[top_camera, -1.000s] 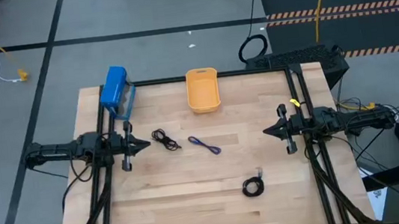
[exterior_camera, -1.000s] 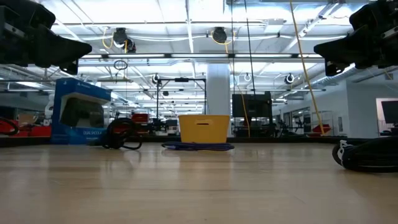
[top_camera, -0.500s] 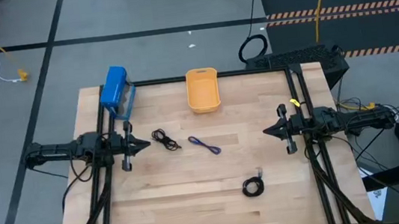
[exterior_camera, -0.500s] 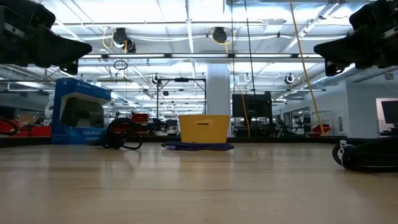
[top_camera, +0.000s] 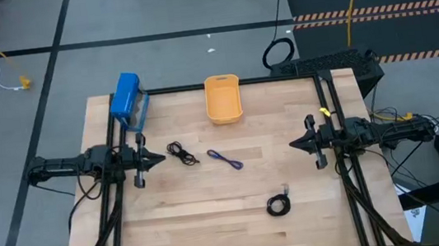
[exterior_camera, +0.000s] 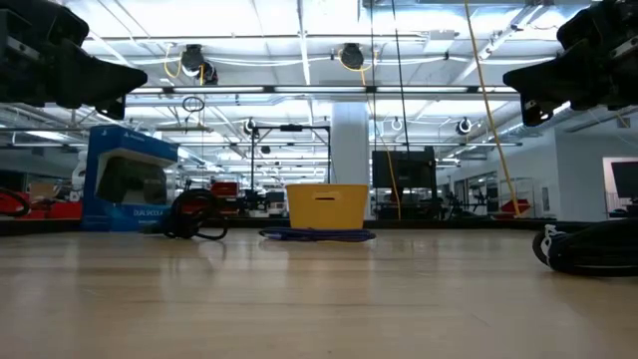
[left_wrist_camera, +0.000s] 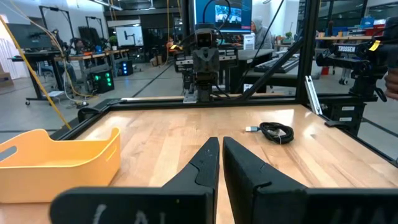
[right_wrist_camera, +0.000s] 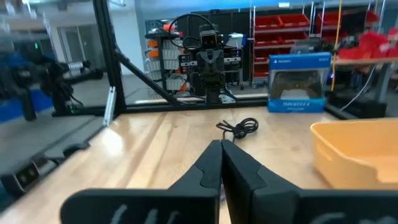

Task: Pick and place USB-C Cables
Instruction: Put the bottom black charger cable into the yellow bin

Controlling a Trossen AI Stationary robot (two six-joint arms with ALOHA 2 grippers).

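Three small cable bundles lie flat on the wooden table: a black one (top_camera: 181, 153) near my left gripper, a blue-purple one (top_camera: 225, 159) at the middle, and a black coil (top_camera: 278, 204) toward the near right. The orange tray (top_camera: 222, 99) stands at the far middle edge. My left gripper (top_camera: 162, 157) hovers shut at the table's left side, pointing right. My right gripper (top_camera: 291, 143) hovers shut at the right side, pointing left. The left wrist view shows the black coil (left_wrist_camera: 275, 132) and the tray (left_wrist_camera: 59, 163); the right wrist view shows the other black bundle (right_wrist_camera: 238, 127).
A blue boxed game controller (top_camera: 126, 98) stands at the far left corner. A thick black cord ring (top_camera: 278, 52) and a computer case lie beyond the far right corner. A black frame rail (top_camera: 199, 86) borders the table. Bare wood lies between the bundles.
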